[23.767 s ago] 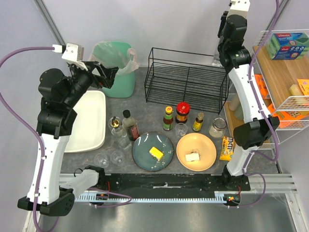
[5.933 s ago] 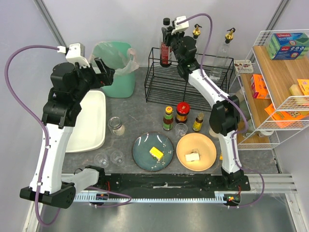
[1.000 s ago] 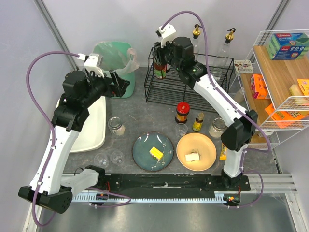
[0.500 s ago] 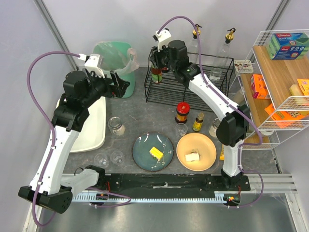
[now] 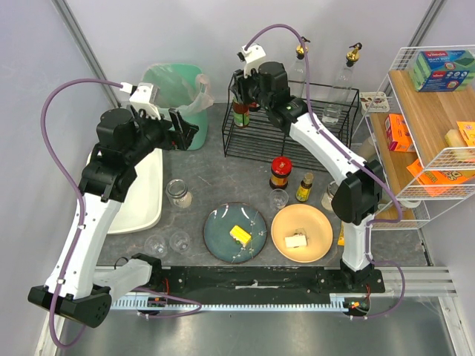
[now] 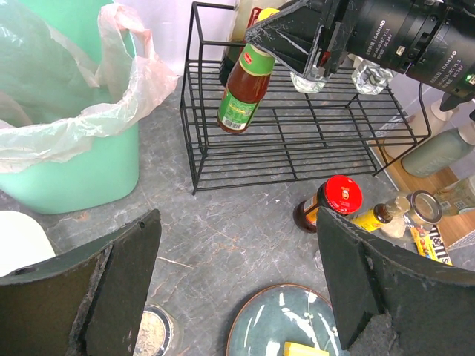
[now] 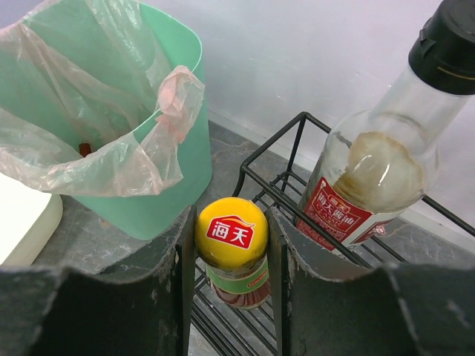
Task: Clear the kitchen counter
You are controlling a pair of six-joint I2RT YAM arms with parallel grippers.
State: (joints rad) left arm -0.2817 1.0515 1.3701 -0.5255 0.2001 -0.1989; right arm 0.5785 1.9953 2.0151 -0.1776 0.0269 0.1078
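**A:** How far along is clearing the table?

**B:** Somewhere in the early middle, I'd say. Your right fingers are clamped on the yellow cap of the sauce bottle. It hangs tilted over the left end of the wire rack, upper centre in the overhead view. I can't tell whether its base touches the wires. A dark-capped bottle already stands in the rack just beside it.

**A:** And the left side?

**B:** Your left fingers are spread wide and hold nothing. They hover over the grey surface near the green bin.

**A:** What's left?

**B:** Plenty, all in the lower middle of the overhead frame. The red-capped jar and the small yellow-label bottle look like the next ones for the rack. After that you have the blue plate and the tan plate, each with a yellowish piece on it. There are also the glass jar and two small glasses at lower left. None of these is in the white tub yet.
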